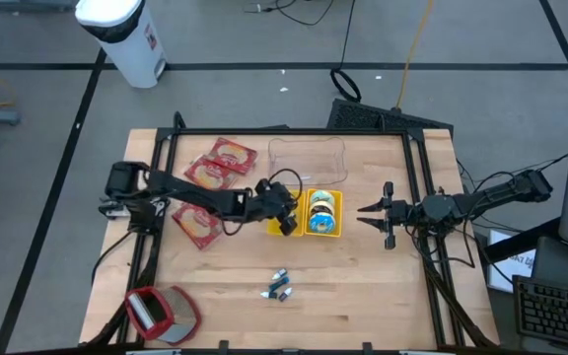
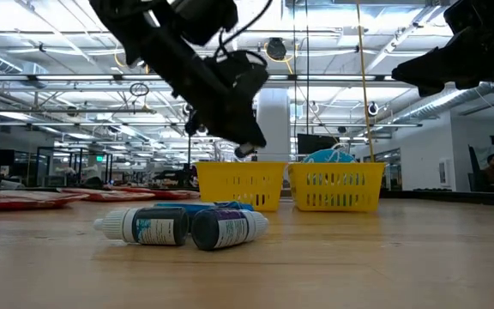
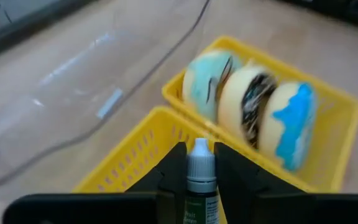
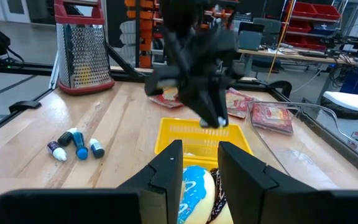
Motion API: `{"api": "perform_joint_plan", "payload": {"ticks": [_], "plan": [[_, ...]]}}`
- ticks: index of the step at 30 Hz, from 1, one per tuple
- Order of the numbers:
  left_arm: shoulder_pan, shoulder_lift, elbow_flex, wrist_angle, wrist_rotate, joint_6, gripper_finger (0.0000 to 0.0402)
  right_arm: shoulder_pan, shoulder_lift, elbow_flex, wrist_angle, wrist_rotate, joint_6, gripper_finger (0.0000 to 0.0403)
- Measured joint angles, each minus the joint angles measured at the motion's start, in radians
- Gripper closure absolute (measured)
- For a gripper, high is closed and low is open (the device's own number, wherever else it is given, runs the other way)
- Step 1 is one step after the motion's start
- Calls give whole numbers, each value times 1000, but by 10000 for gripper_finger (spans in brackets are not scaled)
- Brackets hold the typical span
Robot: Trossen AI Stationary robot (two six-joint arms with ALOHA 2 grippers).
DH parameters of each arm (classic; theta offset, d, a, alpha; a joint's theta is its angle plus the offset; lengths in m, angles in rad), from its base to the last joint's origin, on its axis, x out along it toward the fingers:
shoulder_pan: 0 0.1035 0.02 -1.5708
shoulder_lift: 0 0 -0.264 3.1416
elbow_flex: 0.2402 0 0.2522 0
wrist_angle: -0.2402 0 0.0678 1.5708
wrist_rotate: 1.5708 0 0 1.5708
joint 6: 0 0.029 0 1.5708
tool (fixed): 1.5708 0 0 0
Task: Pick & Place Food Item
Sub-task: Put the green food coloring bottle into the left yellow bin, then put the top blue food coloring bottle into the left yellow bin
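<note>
- Left gripper point(image 3: 200, 177) clamped on a small bottle point(image 3: 200, 180), white cap forward, long axis along the fingers, over the empty yellow basket point(image 3: 132, 158).
- Donuts point(image 3: 253, 112) in the basket beyond it.
- Right gripper point(image 1: 375, 214) parked, fingers slightly apart.
- Wood table point(image 1: 363, 296), four more bottles point(image 2: 183, 226); open lab behind.

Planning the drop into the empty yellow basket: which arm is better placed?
Left. Its pincer already grips a small bottle just above the empty basket; the right pincer waits farther off.
</note>
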Motion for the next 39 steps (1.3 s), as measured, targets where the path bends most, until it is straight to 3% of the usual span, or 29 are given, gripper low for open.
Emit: {"api": "perform_joint_plan", "payload": {"ticks": [11, 21, 25, 34, 39], "plan": [[-1, 118, 0, 75, 0, 5, 332, 0, 0, 0, -5, 0, 0, 312], [1, 97, 1, 69, -2, 52, 245, 0, 1, 0, -6, 1, 0, 312], [-6, 36, 1, 48, 81, 155, 214, 0, 3, 0, -7, 1, 0, 312], [-173, -178, 3, -81, 205, 238, 204, 0, 6, 0, -13, 4, -1, 312], [-309, -177, 3, -122, 203, 192, 221, 0, 8, 0, -4, 5, -3, 312]]}}
